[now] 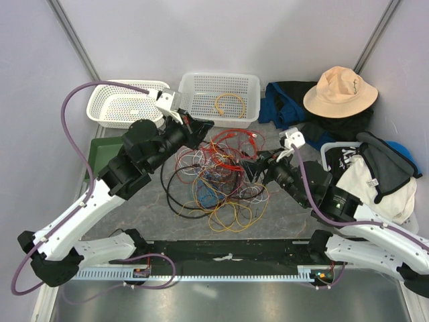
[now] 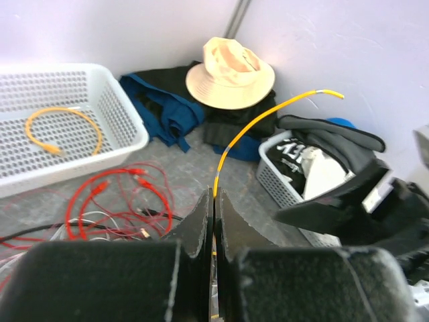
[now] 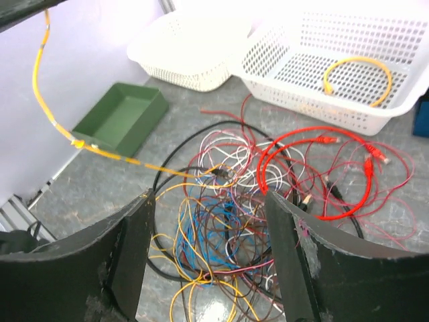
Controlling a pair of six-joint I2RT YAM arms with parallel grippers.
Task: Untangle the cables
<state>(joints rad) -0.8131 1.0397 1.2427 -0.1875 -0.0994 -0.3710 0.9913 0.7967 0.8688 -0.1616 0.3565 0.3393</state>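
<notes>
The cables (image 1: 216, 180) lie in a tangled heap of red, yellow, blue, white, maroon and black loops at mid table. My left gripper (image 1: 203, 129) is high above the heap's back edge. In the left wrist view it (image 2: 214, 201) is shut on a yellow cable (image 2: 261, 119) that arcs up and right from the fingertips. My right gripper (image 1: 252, 168) is at the heap's right side. In the right wrist view it (image 3: 209, 198) is open and empty above the heap (image 3: 234, 201). The yellow cable (image 3: 114, 155) runs slack from the heap up to the left.
A white basket (image 1: 221, 84) at the back holds a yellow cable (image 1: 230, 105). An empty white basket (image 1: 127, 104) and a green tray (image 1: 104, 151) stand at the left. A hat (image 1: 338, 90), clothes and a laundry basket (image 1: 332, 154) fill the right.
</notes>
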